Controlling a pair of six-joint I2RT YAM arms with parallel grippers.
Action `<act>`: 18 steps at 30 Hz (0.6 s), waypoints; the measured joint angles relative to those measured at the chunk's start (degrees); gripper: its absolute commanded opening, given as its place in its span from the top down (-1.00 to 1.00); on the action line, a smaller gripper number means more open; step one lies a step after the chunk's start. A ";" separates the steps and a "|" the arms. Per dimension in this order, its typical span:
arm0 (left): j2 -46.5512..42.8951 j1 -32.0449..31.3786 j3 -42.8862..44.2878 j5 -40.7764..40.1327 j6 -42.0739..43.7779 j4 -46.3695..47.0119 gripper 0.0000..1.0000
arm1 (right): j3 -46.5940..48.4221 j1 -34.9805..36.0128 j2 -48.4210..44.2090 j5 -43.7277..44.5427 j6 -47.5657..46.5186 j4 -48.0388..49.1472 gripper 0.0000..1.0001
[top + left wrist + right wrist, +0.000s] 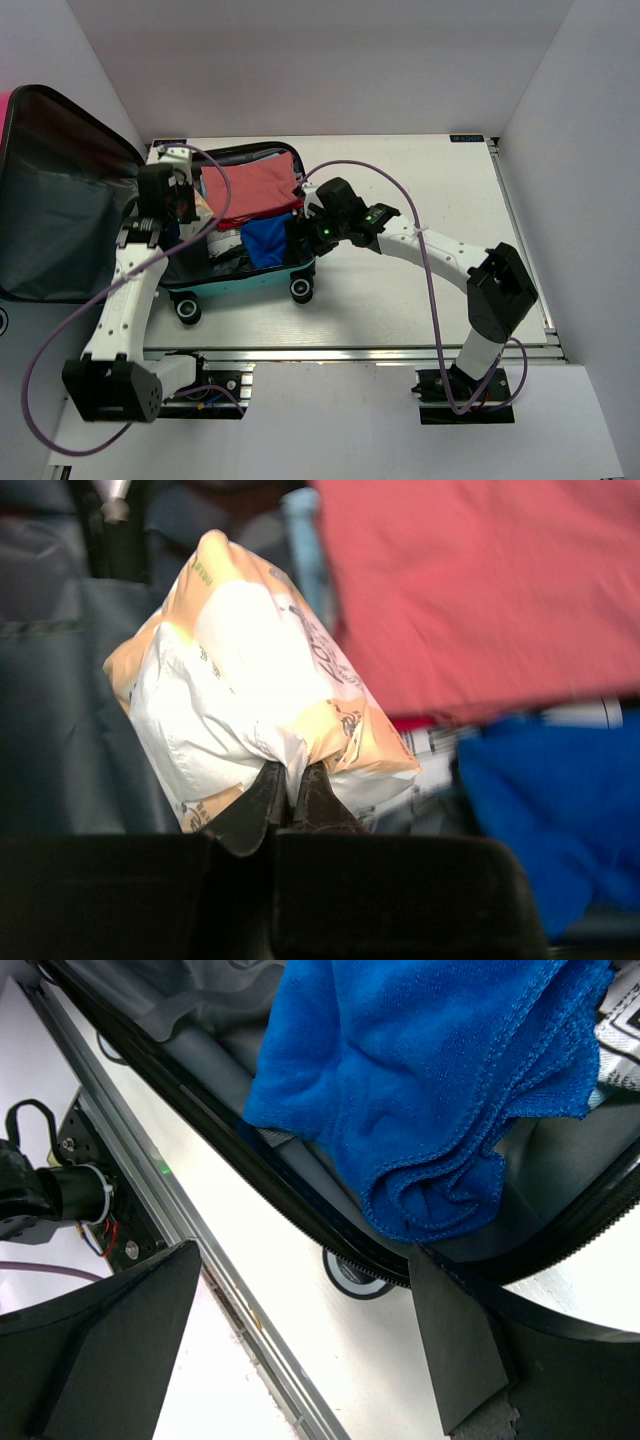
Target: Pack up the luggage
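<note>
Luggage point(262, 279) lies open at the left rear of the table point(420, 290), with its dark-lined lid point(60, 200) thrown back to the left and its wheels point(300, 290) facing the arms. The left hand point(290, 798) is pinched tight on a fold of a crinkly white-and-orange packet point(250, 680), holding it over the grey lining just beside a red cloth point(480, 590). The step looks like setting this packet down. It is best lowered straight into the bare lining left of the cloth and released only once it rests, so it neither tips nor snags the rim. Farther right, a blue towel point(420, 1080) bunches against the near rim. There the right hand point(280, 1360) hovers, wide and empty, and it should stay clear.
</note>
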 measured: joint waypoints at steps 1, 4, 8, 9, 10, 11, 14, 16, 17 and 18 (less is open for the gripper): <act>-1.55 0.00 -1.73 1.62 2.12 0.55 1.00 | 0.04 0.00 0.20 -0.07 -0.02 0.00 -0.79; -6.62 -0.07 -6.10 6.62 7.82 0.66 1.00 | 0.11 0.00 0.72 -0.13 -0.17 -0.02 -0.79; -6.12 -0.07 -5.42 12.02 13.68 -1.97 1.00 | 1.05 0.00 1.77 -0.26 -0.55 -0.20 -0.78; -4.94 -0.15 -5.01 12.57 14.88 -2.73 1.00 | 1.31 0.00 2.03 -0.33 -0.61 -0.17 -0.79; -3.39 -0.33 -4.87 12.92 16.09 -3.26 1.00 | 1.40 0.00 2.19 -0.35 -0.70 -0.17 -0.79; -2.10 -0.35 -4.87 13.25 16.87 -3.61 1.00 | 1.40 0.00 2.21 -0.37 -0.79 -0.26 -0.79; 1.01 -0.35 -4.94 13.88 18.53 -4.81 1.00 | 1.42 0.00 2.21 -0.37 -1.05 -0.28 -0.79; 1.44 -0.50 -5.66 12.46 19.45 -4.68 1.00 | 1.44 0.00 2.21 -0.37 -1.22 -0.31 -0.79; 1.16 -0.57 -6.32 11.23 19.93 -4.35 1.00 | 1.55 0.00 2.25 -0.39 -1.25 -0.46 -0.79; 0.74 -0.68 -6.97 10.16 20.46 -4.11 1.00 | 1.92 0.00 2.40 -0.39 -1.38 -0.76 -0.79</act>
